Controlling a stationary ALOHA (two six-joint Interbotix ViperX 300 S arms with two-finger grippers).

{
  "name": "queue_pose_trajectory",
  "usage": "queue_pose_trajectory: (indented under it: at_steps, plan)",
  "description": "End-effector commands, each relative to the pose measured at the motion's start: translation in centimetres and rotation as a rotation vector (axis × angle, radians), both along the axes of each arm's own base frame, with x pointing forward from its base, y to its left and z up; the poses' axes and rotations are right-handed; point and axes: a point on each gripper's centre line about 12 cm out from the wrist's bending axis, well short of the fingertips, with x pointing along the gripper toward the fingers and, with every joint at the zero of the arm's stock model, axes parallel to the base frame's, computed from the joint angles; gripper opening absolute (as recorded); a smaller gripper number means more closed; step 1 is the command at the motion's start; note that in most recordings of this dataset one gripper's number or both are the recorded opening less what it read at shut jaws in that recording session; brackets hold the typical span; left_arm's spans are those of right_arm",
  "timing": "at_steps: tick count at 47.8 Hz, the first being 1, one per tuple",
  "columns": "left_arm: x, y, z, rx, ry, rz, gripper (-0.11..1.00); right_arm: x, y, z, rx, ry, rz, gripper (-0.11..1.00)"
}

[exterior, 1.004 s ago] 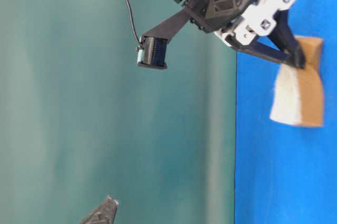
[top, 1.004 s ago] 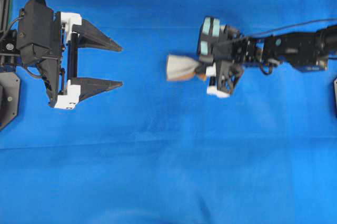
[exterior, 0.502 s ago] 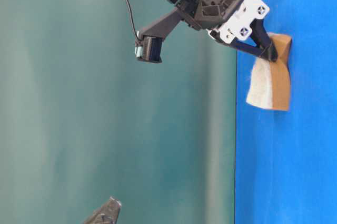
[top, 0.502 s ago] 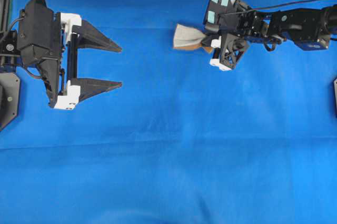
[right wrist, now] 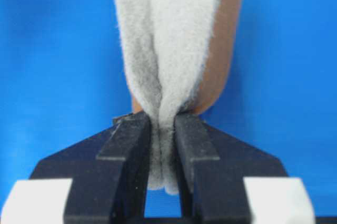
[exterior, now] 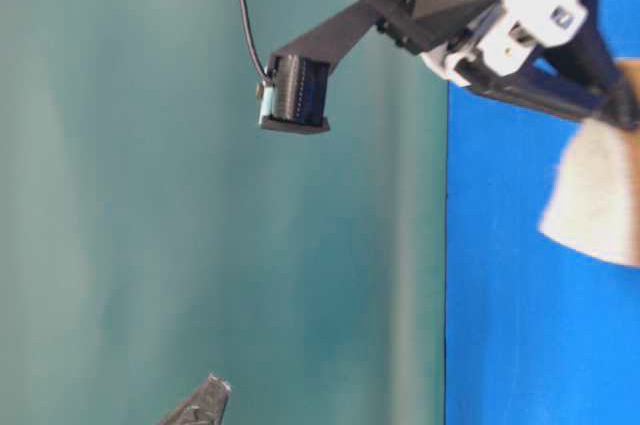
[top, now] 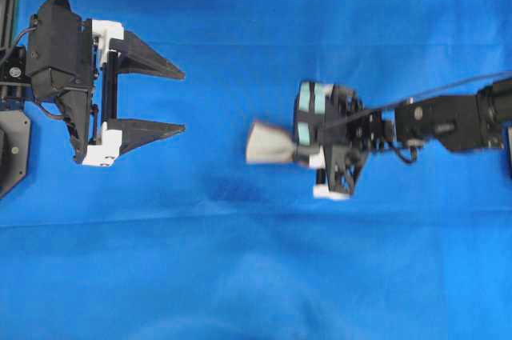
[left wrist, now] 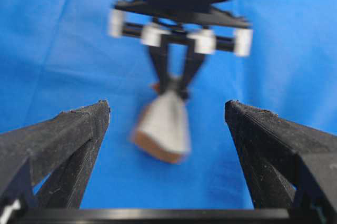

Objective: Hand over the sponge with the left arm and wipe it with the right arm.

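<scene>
The small rectangular sponge (top: 270,143), with a grey-white fibrous scouring face over a thin tan-orange layer, sits pinched in the right hand (top: 298,148) of the black arm whose body carries pale teal tape strips (top: 314,100). In the right wrist view the two black fingers (right wrist: 129,145) squeeze the sponge (right wrist: 168,50) so hard that its near end folds into a crease between them, the grey face bunched on both sides and the tan layer showing on the right. The hand is narrow, clamped on the sponge.

From overhead, the right hand sits a little right of the middle of the blue cloth-covered tabletop (top: 240,276), pointing towards the left side, and the sponge sticks out from its fingertips towards the other arm. Its outline is blurred.

The left hand (top: 184,100), a bulky black housing with white mounts and two pointed black fingers, stays at the left edge with its fingers spread wide and nothing between them. It is well apart from the sponge. In the left wrist view the sponge (left wrist: 163,126) hangs between the two spread fingers (left wrist: 63,139) farther off, under the blurred right hand (left wrist: 176,84).

In the table-level view the sponge (exterior: 595,205) shows at the right edge against the blue.
</scene>
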Motion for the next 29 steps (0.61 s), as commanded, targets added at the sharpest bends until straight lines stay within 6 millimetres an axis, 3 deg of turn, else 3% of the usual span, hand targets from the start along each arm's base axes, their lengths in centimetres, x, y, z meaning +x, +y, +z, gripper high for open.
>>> queue_pose_trajectory:
  at_steps: [1,8,15,22,29]
  plan:
    - [0.1,0.0,0.7,0.001,-0.025,0.0,0.9,0.6,1.8,1.7,0.017,-0.051,0.03,0.19]
    - [0.0,0.0,0.7,0.003,-0.026,-0.002,0.9,0.8,2.8,2.0,0.023,-0.058,0.05,0.19]
    - [0.1,0.0,0.7,0.003,-0.024,-0.002,0.9,0.8,2.0,1.9,0.005,-0.054,0.048,0.19]
    - [0.1,0.0,0.7,0.003,-0.026,-0.002,0.9,0.7,-1.4,1.8,-0.024,-0.031,-0.013,0.19]
    - [0.1,0.0,0.7,0.001,-0.025,-0.001,0.9,0.2,-6.6,1.8,-0.078,-0.014,-0.094,0.19]
